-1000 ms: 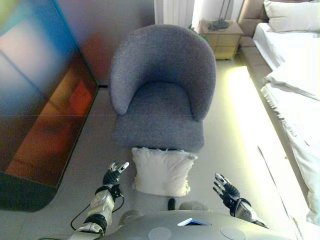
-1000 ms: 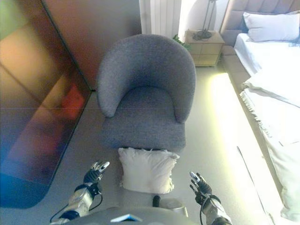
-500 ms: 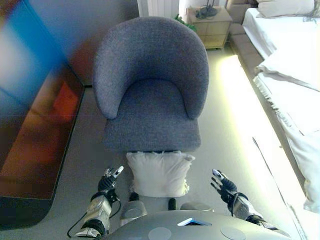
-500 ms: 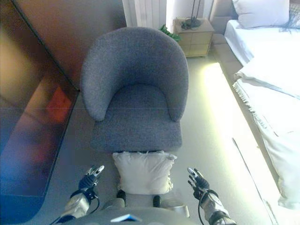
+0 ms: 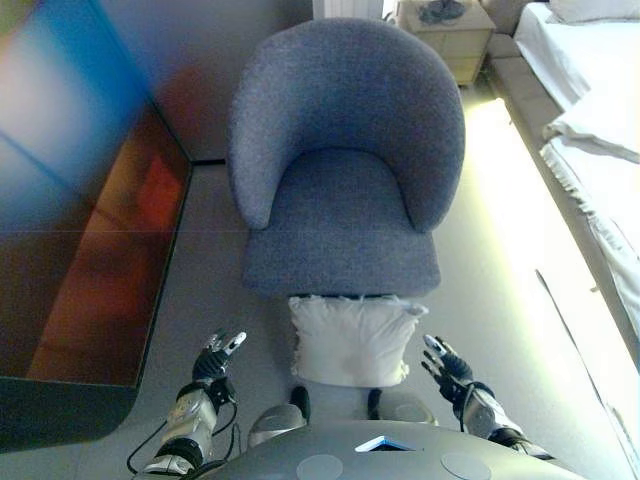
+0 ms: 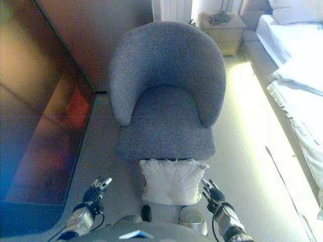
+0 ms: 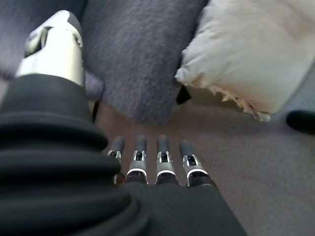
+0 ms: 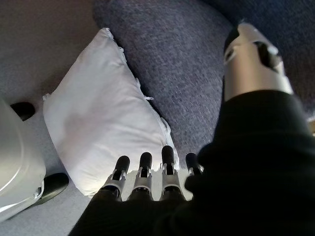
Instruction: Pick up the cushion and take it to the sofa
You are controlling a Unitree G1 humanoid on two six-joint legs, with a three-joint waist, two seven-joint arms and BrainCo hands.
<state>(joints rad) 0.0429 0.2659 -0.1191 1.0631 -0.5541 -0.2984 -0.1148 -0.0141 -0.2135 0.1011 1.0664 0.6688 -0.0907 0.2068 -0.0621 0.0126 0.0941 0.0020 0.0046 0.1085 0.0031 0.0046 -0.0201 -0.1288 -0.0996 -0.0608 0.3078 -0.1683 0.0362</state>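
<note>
A white square cushion (image 5: 352,340) lies on the floor, its far edge against the front of a grey-blue armchair (image 5: 345,170). My left hand (image 5: 218,356) hovers open to the cushion's left, a gap of floor between them. My right hand (image 5: 447,368) is open just right of the cushion, fingers straight and close to its edge. The right wrist view has the cushion (image 8: 101,128) right past my fingertips (image 8: 143,164); in the left wrist view the cushion (image 7: 256,49) sits farther off. Neither hand holds anything.
A dark glossy cabinet (image 5: 80,210) stands along the left. A bed with white bedding (image 5: 600,140) runs down the right side, with a wooden nightstand (image 5: 445,25) behind the chair. Bare floor lies between chair and bed.
The camera view has shifted, so chair and cushion sit further right in the picture. My right hand now lies closer to the cushion's edge. Both hands stay open.
</note>
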